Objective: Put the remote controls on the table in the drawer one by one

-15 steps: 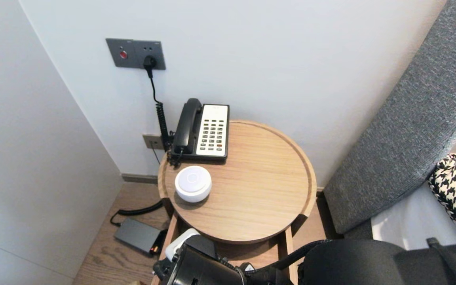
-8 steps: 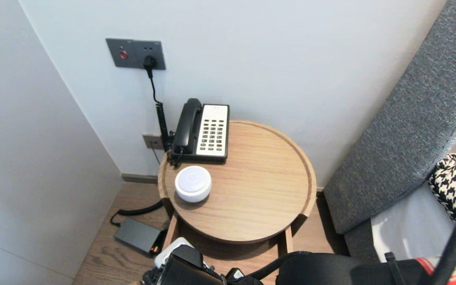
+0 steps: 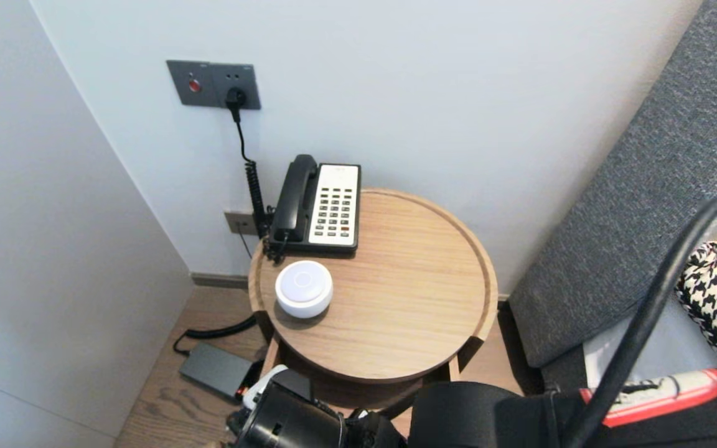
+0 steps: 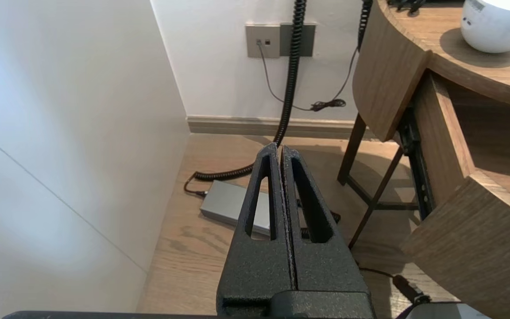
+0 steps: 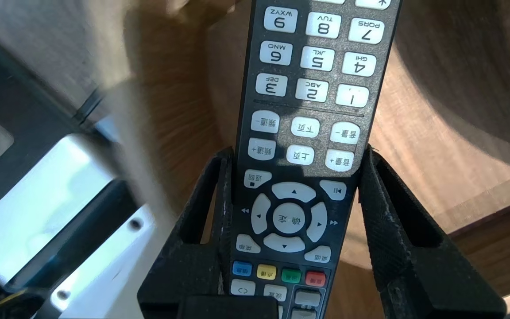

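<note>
The right gripper [image 5: 297, 153] pinches a long black remote control with white number buttons [image 5: 312, 66]. One finger presses on each long edge, near the round arrow pad, and the number end sticks out past the fingertips. Beyond the remote there is brown curved wood.

The left gripper [image 4: 280, 153] hangs low beside the round light-wood side table with a raised rim [image 3: 483, 267], with its fingers pressed together and nothing between them. Below and ahead of its tips, a flat grey power adapter [image 4: 233, 206] lies on the wooden plank floor [image 4: 184, 248], with a coiled black cable [image 4: 290, 84] running up the white wall [image 4: 219, 75].

On the table top a black-and-white desk telephone [image 3: 321, 205] stands at the wall side, and a white round dome-shaped device [image 3: 304, 288] sits just in front of it. A grey fabric headboard [image 3: 632, 205] leans next to the table.
</note>
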{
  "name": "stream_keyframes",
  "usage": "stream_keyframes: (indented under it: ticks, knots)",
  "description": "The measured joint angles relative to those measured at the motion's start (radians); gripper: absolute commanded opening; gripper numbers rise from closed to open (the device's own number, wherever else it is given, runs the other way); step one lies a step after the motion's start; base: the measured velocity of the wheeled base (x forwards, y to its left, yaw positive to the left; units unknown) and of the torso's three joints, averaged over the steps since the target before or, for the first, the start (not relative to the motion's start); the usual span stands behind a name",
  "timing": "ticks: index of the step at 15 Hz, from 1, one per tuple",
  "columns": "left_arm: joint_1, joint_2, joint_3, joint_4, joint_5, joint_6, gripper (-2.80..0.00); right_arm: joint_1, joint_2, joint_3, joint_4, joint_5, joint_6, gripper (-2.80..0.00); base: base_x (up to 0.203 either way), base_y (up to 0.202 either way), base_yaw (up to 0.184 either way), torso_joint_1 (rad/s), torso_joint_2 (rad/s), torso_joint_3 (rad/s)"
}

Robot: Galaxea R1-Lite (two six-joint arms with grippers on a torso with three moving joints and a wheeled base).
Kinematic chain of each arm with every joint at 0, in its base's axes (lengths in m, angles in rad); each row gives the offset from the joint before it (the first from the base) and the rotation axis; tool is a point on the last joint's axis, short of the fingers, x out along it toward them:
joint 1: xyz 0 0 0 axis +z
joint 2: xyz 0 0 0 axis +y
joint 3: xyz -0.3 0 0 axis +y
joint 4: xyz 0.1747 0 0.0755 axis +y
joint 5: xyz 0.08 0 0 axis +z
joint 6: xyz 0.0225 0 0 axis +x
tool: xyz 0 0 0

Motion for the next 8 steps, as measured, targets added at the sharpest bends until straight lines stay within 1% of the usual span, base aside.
stream_keyframes:
  ticks: [4,8]
  knots:
    - [0.000,0.000,0.000,0.000,0.000,0.000,-2.80,-0.048,0.015,0.005,-0.034,0.000,-0.029,-2.80,0.000,0.000,0.000,0.000,0.00,0.000]
    - [0.000,0.000,0.000,0.000,0.000,0.000,-2.80,-0.084,0.018,0.013,-0.037,0.002,-0.034,-2.80,0.000,0.000,0.000,0.000,0.00,0.000]
